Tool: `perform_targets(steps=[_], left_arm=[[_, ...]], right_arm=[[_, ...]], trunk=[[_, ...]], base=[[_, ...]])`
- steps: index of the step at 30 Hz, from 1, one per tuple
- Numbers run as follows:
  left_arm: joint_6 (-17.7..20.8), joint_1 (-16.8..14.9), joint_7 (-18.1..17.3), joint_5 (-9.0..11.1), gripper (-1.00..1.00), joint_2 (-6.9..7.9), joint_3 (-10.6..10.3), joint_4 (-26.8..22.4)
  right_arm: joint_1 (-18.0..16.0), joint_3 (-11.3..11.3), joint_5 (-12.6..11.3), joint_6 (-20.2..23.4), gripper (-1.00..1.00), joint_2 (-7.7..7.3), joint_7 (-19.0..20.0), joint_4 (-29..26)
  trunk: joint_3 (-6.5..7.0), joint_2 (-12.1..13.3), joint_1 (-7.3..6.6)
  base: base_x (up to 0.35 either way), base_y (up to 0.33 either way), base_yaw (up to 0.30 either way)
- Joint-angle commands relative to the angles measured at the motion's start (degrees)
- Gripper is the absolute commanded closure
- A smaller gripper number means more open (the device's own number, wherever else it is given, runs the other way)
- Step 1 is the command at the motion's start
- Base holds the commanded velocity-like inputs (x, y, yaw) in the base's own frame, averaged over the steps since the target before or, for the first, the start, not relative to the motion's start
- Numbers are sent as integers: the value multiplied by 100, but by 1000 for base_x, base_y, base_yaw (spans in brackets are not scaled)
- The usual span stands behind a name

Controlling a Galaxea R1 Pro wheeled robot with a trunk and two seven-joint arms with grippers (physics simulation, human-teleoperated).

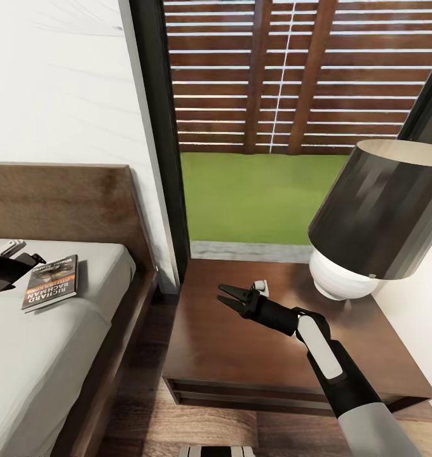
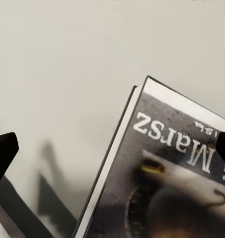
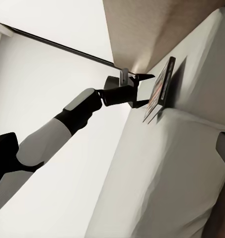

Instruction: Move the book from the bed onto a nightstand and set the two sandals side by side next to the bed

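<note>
A white-walled bedroom corner held a tall dark-framed window [image 1: 159, 139] with brown slatted blinds [image 1: 286, 76] and green grass beyond. A light wood-plank floor [image 1: 146, 425] ran beneath.

Against the wall stood the bed [image 1: 70, 203], with its dark brown headboard and frame around a plain pale grey mattress. Beside it, near the window, sat the nightstand [image 1: 216, 343], a low glossy dark-brown cabinet. On its top, at the far corner, stood a lamp [image 1: 375, 216] with a white rounded base and a dark shade.

The book [image 1: 52, 283] lay flat on the mattress near the headboard, cover up. It was a thin paperback with a dark grey cover, an orange band and white lettering. In the left wrist view the book [image 2: 162, 178] showed white page edges and pale letters across a grey cover.

The left gripper [image 1: 22, 261] hovered just beside the book at the bed's head end, its fingers spread apart and empty. In the right wrist view the left gripper [image 3: 142, 89] reached toward the book's [image 3: 159, 89] edge with fingers parted.

The right gripper [image 1: 227, 297] hung over the nightstand top with fingers apart, holding nothing.
</note>
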Motion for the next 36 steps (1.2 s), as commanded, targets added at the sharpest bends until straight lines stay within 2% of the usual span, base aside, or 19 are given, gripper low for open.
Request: perform_targets(steps=[1, 9, 23, 36], left_arm=[[11, -2, 51, 41, -100, 1, 29, -6], [-268, -2, 59, 56, -100, 16, 29, 5], [-384, 5, 108, 61, -100, 26, 31, 10], [-670, 23, 143, 78, -100, -2, 45, 17]], right_arm=[[-4, 6, -20, 24, -100, -3, 1, 0], [-3, 4, -20, 24, -100, -5, 1, 0], [-3, -1, -20, 24, -100, -8, 1, 4], [-4, -2, -20, 24, -100, -7, 1, 6]], trunk=[[-5, -2, -1], [-5, -2, -1], [-5, -2, -1], [-5, -2, -1]], base=[[0, 0, 0], [0, 0, 0], [0, 0, 0], [0, 0, 0]])
